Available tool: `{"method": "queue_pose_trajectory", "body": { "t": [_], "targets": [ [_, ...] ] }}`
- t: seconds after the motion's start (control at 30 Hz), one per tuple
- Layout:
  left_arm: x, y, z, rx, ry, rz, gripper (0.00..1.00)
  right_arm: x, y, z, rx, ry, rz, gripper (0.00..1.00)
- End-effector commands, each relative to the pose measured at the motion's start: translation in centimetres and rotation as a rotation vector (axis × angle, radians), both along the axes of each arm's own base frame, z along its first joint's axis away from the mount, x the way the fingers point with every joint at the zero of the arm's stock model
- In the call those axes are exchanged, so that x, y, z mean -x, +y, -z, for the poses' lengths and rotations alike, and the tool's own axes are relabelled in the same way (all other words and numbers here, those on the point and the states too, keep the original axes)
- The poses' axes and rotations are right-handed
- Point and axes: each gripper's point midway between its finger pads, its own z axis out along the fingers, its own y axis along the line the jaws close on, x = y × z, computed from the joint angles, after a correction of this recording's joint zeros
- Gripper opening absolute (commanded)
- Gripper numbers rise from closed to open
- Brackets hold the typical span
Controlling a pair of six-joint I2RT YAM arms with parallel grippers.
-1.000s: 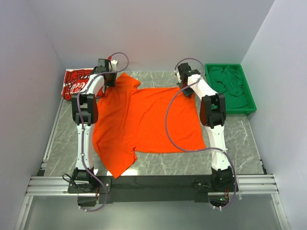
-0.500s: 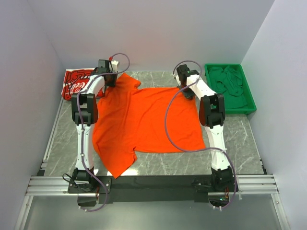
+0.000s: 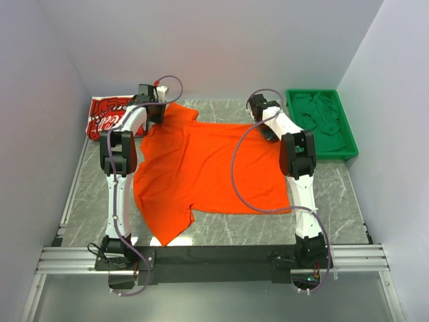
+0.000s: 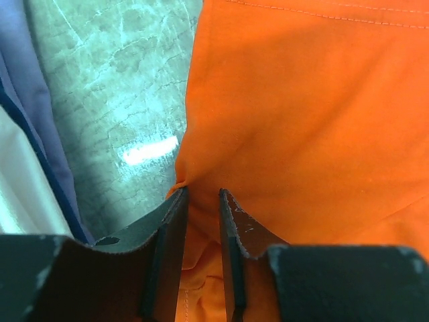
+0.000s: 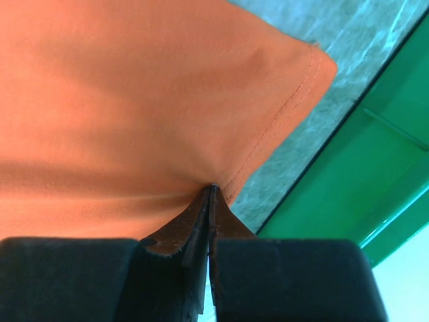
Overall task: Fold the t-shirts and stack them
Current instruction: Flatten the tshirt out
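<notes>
The plain bright orange cloth t-shirt lies spread mid-table. At eleven o'clock the left gripper sits part open at its fabric. At one o'clock the right gripper, jaws together, pinches its hem corner. The red white-printed cloth t-shirt lies at ten o'clock.

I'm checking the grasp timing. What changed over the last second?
The right pincer finished closing on the far hem of the orange t-shirt and drew it slightly rightward; the near edges shifted with it. The left pincer stayed part open at the shirt; the red t-shirt and green tray stayed put.
</notes>
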Motion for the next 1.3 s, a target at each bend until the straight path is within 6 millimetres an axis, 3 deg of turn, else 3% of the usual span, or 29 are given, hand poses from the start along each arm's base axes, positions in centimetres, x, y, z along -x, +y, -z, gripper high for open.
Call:
{"method": "queue_pose_trajectory", "body": {
  "t": [0.0,0.1,0.13,0.2,0.33,0.37,0.43,0.47,0.5,0.53,0.57,0.6,0.63,0.7,0.83,0.93,1.1,1.27],
  "targets": [
    [1.6,-0.1,0.7,-0.014,0.059,0.024,0.31,1.2,-2.0,1.3,0.001,0.06,0.033,0.05],
    [1.1,-0.4,0.1,0.002,0.035,0.038,0.36,0.7,-0.2,0.4,-0.082,0.047,0.006,0.09],
    [0.8,-0.6,-0.5,0.014,0.021,0.043,0.4,0.3,0.5,-0.8,-0.107,0.02,-0.01,0.14],
    [0.0,-1.7,-2.9,0.06,-0.035,0.075,0.43,-0.1,2.2,-2.0,-0.159,-0.003,-0.066,0.18],
    [-0.8,-3.6,-9.8,0.147,-0.168,0.145,0.52,-0.4,4.9,-7.2,-0.237,-0.092,-0.159,0.34],
    [-0.5,-3.8,-12.6,0.156,-0.21,0.16,0.53,0.0,5.4,-7.9,-0.248,-0.089,-0.176,0.35],
    [0.9,-4.4,-14.3,0.186,-0.207,0.194,0.54,1.0,6.2,-9.6,-0.287,-0.094,-0.2,0.36],
    [1.9,-4.5,-16.7,0.189,-0.237,0.209,0.54,1.5,6.3,-10.1,-0.293,-0.091,-0.2,0.36],
    [2.7,-4.4,-17.1,0.181,-0.237,0.223,0.54,2.2,6.6,-10.3,-0.313,-0.079,-0.208,0.36],
    [4.2,-4.2,-15.4,0.171,-0.183,0.225,0.53,3.3,6.4,-10.5,-0.316,-0.063,-0.205,0.35],
    [5.3,-4.0,-16.5,0.157,-0.195,0.23,0.53,4.1,6.4,-10.5,-0.323,-0.046,-0.194,0.34],
    [6.0,-3.7,-15.9,0.142,-0.177,0.231,0.52,5.0,6.6,-10.3,-0.345,-0.021,-0.194,0.33],
    [7.4,-3.3,-13.8,0.134,-0.12,0.225,0.5,6.6,6.4,-9.8,-0.347,0.026,-0.189,0.31],
    [9.3,-2.8,-12.4,0.134,-0.058,0.235,0.44,8.3,6.4,-9.3,-0.369,0.059,-0.163,0.28],
    [12.1,-1.5,-7.9,0.121,0.079,0.189,0.34,12.2,5.8,-5.9,-0.373,0.18,-0.123,0.2],
    [13.1,-0.8,-5.8,0.095,0.11,0.16,0.32,13.7,5.4,-4.3,-0.365,0.215,-0.102,0.17],
    [13.1,1.3,-2.9,-0.003,0.147,0.088,0.28,15.3,4.8,-1.4,-0.345,0.281,-0.065,0.14],
    [13.0,3.4,0.0,-0.107,0.187,0.031,0.27,16.0,4.0,0.3,-0.303,0.301,-0.053,0.13]
  ]
}}
